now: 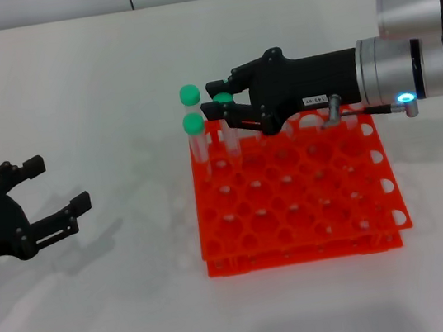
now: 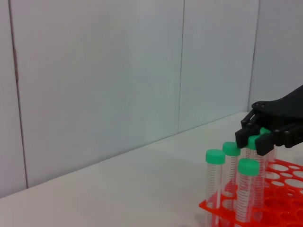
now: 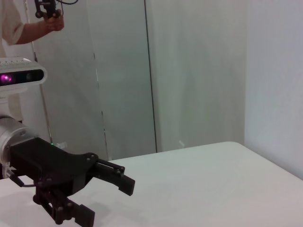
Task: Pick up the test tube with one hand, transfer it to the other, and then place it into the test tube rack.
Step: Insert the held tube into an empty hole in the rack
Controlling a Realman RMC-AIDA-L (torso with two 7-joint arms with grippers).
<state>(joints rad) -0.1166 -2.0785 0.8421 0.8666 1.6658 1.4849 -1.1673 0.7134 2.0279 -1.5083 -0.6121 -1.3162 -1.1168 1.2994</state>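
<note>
Green-capped clear plastic test tube [image 1: 226,113] clenched by labelled black right gripper [image 1: 220,103] over orange-red plastic rack's [image 1: 293,197] far-left corner, already lowered; left gripper [image 1: 39,197] released.

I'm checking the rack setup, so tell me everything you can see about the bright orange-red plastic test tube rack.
The bright orange-red plastic test tube rack is a square two-tier grid of round holes, resting flat on the white table. Most holes are empty. Clear tubes with green caps stand upright at its far left corner. The right gripper, black with a white label, reaches over that far edge, closed on another green-capped tube there. The left gripper hangs open, well clear of the rack.
</note>
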